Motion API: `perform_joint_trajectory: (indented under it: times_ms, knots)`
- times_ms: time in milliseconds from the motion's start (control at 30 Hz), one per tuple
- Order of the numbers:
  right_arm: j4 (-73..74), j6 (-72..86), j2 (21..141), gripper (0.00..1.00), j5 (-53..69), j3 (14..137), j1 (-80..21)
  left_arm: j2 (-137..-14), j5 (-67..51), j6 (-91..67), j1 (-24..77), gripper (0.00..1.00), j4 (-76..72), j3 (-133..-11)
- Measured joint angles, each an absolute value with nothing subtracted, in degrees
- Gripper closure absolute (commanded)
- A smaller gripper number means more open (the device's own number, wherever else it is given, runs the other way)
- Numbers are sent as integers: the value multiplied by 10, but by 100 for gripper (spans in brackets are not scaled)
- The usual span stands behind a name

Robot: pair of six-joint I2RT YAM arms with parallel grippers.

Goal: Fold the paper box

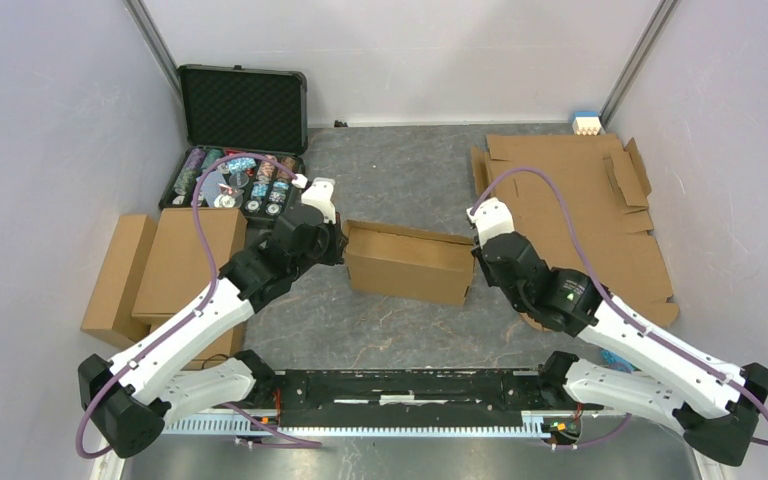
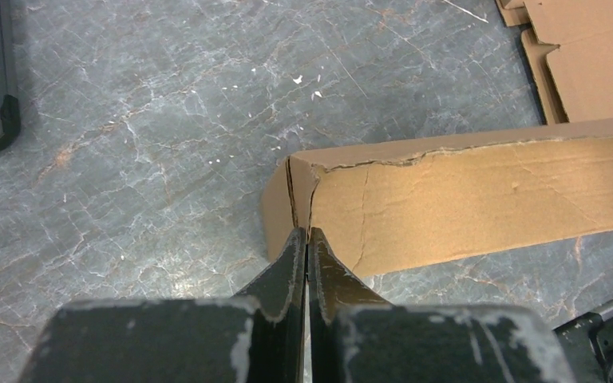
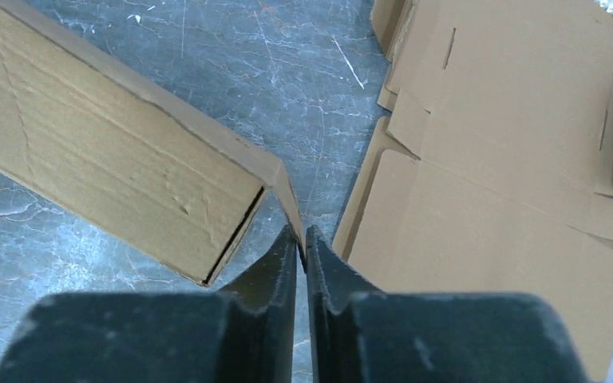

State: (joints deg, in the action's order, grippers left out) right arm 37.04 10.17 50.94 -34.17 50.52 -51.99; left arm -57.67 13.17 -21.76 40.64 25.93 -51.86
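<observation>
Box point(image 1: 407, 262) lies between both grippers, long axis roughly 9-to-3 o'clock (slightly skewed). Left gripper point(image 2: 303, 239) at 9 o'clock end, jaws pinched tight on corner wall. Right gripper point(image 3: 302, 239) at 3 o'clock end, nearly closed on end-flap edge. Neither nearer.

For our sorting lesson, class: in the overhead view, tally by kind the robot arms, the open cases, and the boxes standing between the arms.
Arms: 2
Case: 1
Box: 1
Total: 4
</observation>
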Motion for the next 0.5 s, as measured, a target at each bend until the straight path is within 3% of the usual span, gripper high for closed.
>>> perform_joint_trajectory:
  times_ms: [67,500]
  knots:
    - [369,102,511,100,-340,506,-519,-578,129,-218,406,98,266,-522]
    - [453,137,587,100,-288,620,-504,-594,126,-218,406,98,308,-554]
